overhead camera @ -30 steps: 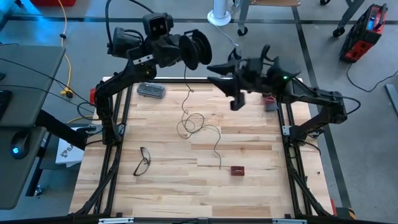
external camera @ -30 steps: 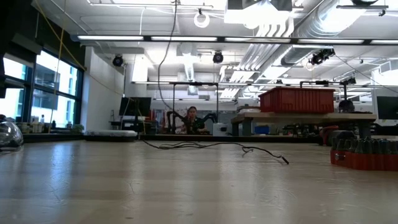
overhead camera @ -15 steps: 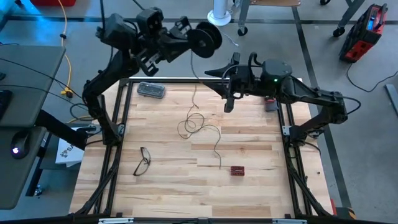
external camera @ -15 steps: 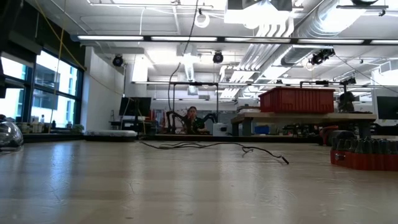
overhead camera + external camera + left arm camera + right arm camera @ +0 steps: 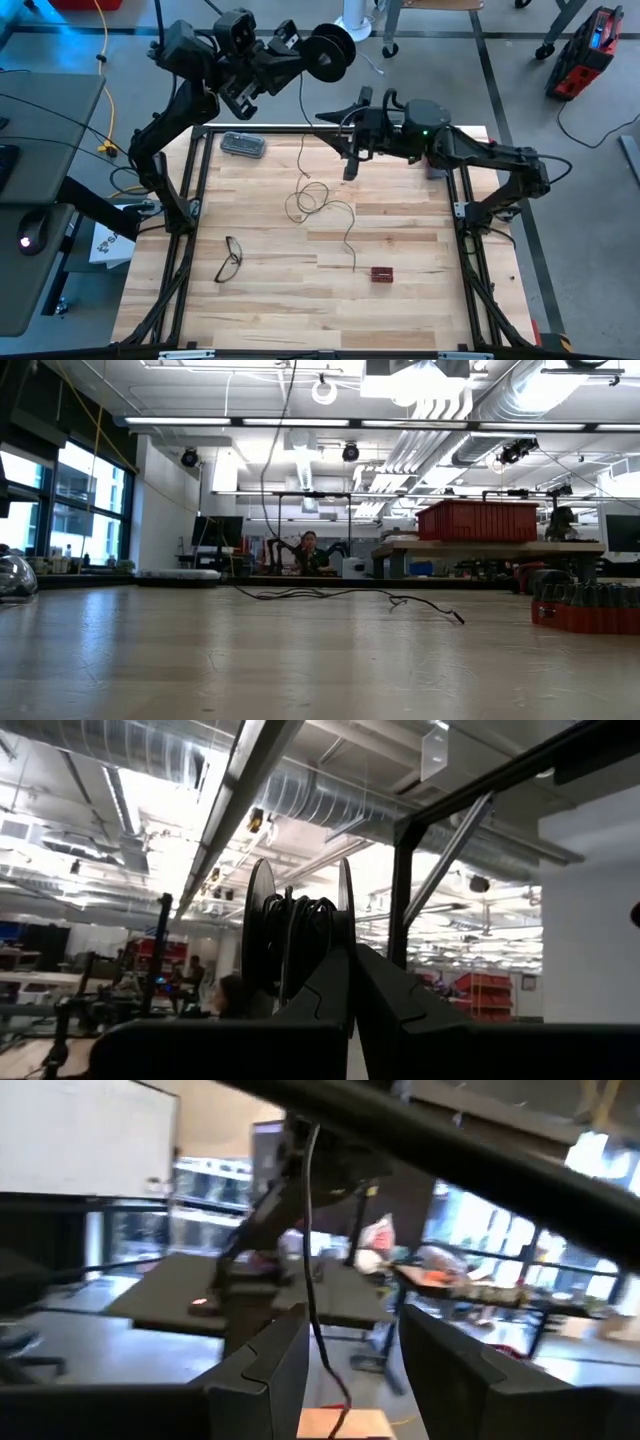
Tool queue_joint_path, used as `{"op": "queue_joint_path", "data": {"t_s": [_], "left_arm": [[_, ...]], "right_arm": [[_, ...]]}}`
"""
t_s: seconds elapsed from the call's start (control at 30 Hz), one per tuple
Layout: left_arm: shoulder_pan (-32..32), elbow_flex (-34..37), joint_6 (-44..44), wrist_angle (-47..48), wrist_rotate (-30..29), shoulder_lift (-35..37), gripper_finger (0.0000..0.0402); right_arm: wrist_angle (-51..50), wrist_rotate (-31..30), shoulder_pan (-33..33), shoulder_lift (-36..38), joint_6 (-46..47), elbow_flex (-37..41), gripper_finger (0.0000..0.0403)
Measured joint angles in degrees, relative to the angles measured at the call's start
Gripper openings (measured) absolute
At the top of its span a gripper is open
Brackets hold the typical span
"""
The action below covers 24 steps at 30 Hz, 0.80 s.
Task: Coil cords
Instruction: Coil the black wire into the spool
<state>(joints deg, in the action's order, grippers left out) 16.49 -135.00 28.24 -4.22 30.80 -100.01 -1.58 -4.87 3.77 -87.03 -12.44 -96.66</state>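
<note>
Both arms are matte black all over, built from chunky angular links with rounded joint housings. The left arm [image 5: 175,120] has a boxy camera block near its wrist and thin black cables looping off it. The right arm [image 5: 490,160] shows a small green light on its wrist housing. Each gripper has two flat, dark, wedge-shaped fingers [image 5: 265,1370]. Black frame tubes run under both.
</note>
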Motion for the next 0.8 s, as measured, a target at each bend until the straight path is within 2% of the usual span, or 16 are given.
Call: {"op": "queue_joint_path", "data": {"t_s": [0.1, 0.37, 0.8], "left_arm": [[0.31, 0.02, -0.28, 1.14, -0.24, 0.35, 0.0], [0.74, 0.0, -1.11, 3.51, -2.51, 1.36, 0.0], [0.74, 0.0, -1.36, 3.05, -2.76, 1.4, 0.0]], "right_arm": [[2.75, -2.7, 0.24, -0.83, -1.1, -0.02, 0.0149], [3.78, -0.9, 1.13, -0.83, 0.46, -0.02, 0.0149], [6.66, -0.52, 1.49, -3.32, 3.13, -0.02, 0.0149]]}}
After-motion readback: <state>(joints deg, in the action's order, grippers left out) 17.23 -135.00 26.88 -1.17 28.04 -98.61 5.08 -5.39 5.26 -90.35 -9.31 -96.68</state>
